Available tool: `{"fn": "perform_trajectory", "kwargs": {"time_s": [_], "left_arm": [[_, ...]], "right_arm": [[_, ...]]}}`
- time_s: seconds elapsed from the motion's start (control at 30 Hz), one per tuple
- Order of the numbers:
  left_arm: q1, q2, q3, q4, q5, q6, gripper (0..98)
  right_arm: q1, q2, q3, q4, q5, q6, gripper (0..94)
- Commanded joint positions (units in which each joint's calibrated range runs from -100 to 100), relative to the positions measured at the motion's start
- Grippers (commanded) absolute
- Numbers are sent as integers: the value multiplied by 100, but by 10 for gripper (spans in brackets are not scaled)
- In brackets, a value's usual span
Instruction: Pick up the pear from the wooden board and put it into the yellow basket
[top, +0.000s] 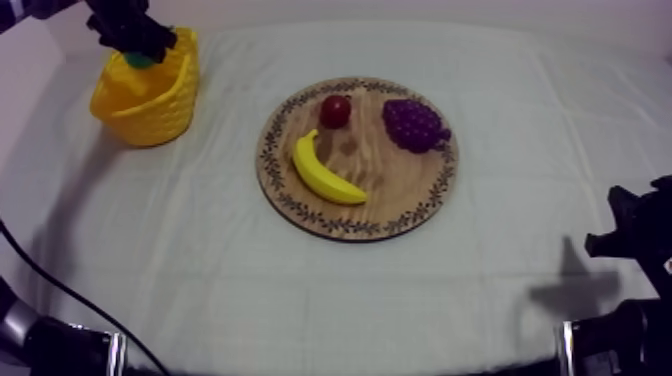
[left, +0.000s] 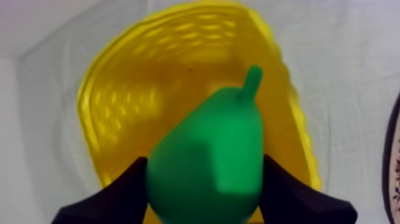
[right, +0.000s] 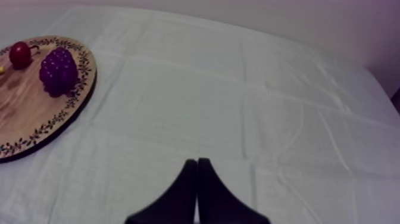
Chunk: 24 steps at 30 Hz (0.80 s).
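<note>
- Green pear (left: 208, 161) is pinched between the two fingers of the left hand (left: 204, 159), right over the mouth of the yellow basket (left: 149, 71).
- Wooden board (top: 390, 190) lies on the bench (top: 300, 290), well apart from the basket, and carries the banana (top: 325, 172), bunch of grapes (top: 413, 124) and small red fruit (top: 335, 111).
- Right hand (right: 196, 167) is pressed together into a narrow wedge over bare cloth, farther from the basket than the board.

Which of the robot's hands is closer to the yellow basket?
Left. Its left hand holds the pear above the yellow basket; the right hand rests far off, beyond the wooden board.
</note>
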Motion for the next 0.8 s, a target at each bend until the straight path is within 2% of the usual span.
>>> {"fn": "perform_trajectory", "kwargs": {"time_s": [0.0, 0.3, 0.47, 0.53, 0.6, 0.63, 0.7, 0.77], "left_arm": [[-62, 216, 35, 65, -188, -2, 599], [-320, 734, 191, 484, -805, -230, 668], [-465, 764, 270, 828, -992, -605, 810], [-510, 713, 332, 979, -1085, -767, 830], [-522, 596, 475, 1060, -1248, -838, 791], [-511, 507, 590, 1067, -1364, -835, 741], [-460, 251, 921, 1034, -1685, -794, 583], [-399, -100, 1371, 975, -2059, -707, 354]], "right_arm": [[-1, -2, 4, 0, 2, 0, 3], [-1, -2, 4, 0, 2, 0, 3], [-1, -2, 4, 0, 2, 0, 3], [-1, -2, 4, 0, 2, 0, 3], [-1, -2, 4, 0, 2, 0, 3], [-1, -2, 4, 0, 2, 0, 3], [-1, -2, 4, 0, 2, 0, 3], [-1, -2, 4, 0, 2, 0, 3]]}}
